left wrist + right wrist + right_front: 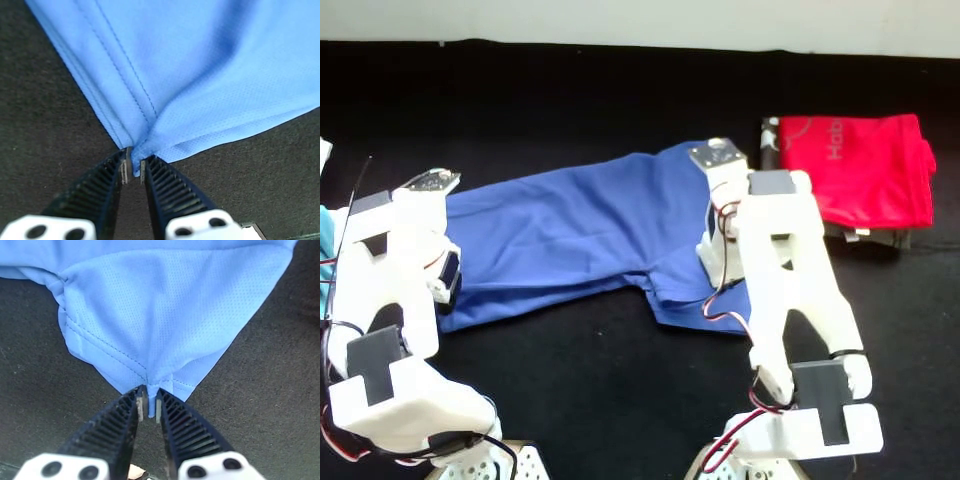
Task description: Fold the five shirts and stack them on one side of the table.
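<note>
A blue shirt (580,235) lies stretched across the black table between both arms. My left gripper (133,170) is shut on the shirt's hem corner (145,145) at the left end of the cloth, where the left arm (390,290) stands. My right gripper (148,410) is shut on a hemmed corner of the blue shirt (160,340) near the sleeve at the right end, under the right arm (770,260). A folded red shirt (865,165) rests on a dark folded one at the back right.
A patch of light teal cloth (328,225) shows at the left edge. The black table (620,400) has free room in front between the two arm bases and along the back (570,90).
</note>
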Robot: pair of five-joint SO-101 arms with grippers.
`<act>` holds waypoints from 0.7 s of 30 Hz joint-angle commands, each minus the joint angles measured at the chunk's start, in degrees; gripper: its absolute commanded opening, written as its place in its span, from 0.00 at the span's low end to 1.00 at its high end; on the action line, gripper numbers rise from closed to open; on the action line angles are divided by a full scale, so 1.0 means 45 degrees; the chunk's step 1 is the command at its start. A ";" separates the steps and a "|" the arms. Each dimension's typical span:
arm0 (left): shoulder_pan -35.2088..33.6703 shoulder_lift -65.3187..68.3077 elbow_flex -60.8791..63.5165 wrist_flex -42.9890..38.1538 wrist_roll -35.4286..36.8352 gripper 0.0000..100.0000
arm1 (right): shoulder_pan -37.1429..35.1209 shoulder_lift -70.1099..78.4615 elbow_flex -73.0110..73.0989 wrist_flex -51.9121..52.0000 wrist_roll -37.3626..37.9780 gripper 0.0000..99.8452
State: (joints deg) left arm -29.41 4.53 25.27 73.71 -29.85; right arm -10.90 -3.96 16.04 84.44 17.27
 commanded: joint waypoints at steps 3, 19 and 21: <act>-0.0107 -0.0635 -0.0166 0.0527 -0.0156 0.05 | -0.0147 -0.0049 -0.0127 0.0010 -0.0156 0.01; -0.0205 -0.0694 -0.5734 0.4298 -0.0781 0.16 | -0.0186 -0.2647 -0.1983 0.0381 -0.0137 0.16; -0.0127 -0.0596 -0.6535 0.4317 -0.0567 0.14 | -0.0186 -0.2530 -0.2315 0.0166 -0.0137 0.16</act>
State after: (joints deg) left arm -29.93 3.65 3.21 91.65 -33.01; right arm -11.16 -13.27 9.45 86.46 17.27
